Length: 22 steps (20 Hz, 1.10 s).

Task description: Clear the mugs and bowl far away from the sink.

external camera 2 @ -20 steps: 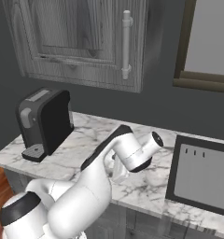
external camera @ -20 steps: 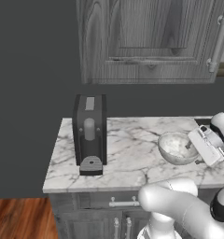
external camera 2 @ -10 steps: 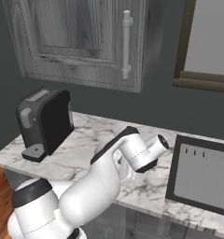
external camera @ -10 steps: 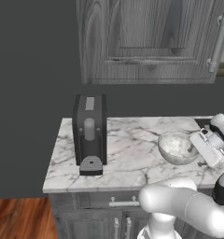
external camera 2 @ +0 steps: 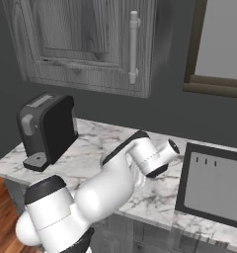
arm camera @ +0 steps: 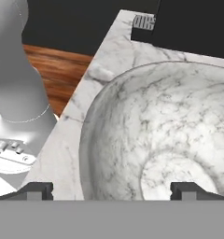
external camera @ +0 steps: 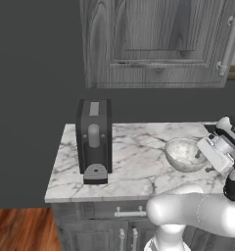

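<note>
The gripper [arm camera: 112, 190] has swung closer over the bowl [external camera: 184, 155], which sits on the counter [external camera: 134, 162] beside the sink [external camera 2: 213, 184]; jaws wide, apparently straddling its rim, nothing grasped yet.

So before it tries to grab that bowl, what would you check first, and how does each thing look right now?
1. Gripper open: ok, fingertips stand wide apart in the hand view.
2. Bowl upright on the marble counter: ok.
3. One fingertip each side of the bowl's rim: ok, as the rim runs between them.
4. Bowl empty: ok, nothing inside.
5. Coffee machine clear of the bowl: ok, well apart.
6. Fingers low enough to pinch the rim: cannot tell.
</note>
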{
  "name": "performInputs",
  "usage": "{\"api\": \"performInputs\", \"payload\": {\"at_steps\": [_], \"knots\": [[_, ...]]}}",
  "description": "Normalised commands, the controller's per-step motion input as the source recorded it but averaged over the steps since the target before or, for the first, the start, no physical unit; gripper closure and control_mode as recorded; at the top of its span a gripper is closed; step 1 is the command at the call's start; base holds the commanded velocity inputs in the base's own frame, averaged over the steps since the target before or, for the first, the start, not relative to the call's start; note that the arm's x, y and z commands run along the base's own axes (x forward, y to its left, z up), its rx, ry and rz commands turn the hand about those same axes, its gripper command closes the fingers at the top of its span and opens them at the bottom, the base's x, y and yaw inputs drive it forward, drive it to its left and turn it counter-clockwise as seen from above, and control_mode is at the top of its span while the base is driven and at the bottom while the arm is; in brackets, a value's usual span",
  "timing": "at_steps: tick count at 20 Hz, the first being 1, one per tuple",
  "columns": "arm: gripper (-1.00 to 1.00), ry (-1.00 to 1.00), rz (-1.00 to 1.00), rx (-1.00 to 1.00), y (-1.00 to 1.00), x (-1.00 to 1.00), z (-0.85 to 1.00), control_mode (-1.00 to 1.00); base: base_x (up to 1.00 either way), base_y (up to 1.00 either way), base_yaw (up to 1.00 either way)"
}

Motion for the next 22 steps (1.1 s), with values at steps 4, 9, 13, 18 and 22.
{"api": "performInputs", "payload": {"at_steps": [4,9,13,18,22], "knots": [[-1.00,0.04,0.00,0.00,0.00,0.24,-0.11,-1.00,0.00,0.00,0.00],[-1.00,0.05,0.00,0.00,0.00,0.13,-0.19,-1.00,0.00,0.00,0.00],[1.00,0.06,0.00,0.00,0.00,0.05,-0.18,-1.00,0.00,0.00,0.00],[1.00,0.00,0.00,0.00,0.00,0.01,-0.01,-1.00,0.00,0.00,0.00],[1.00,0.00,0.00,0.00,0.01,-0.01,0.00,-1.00,0.00,0.00,0.00]]}}
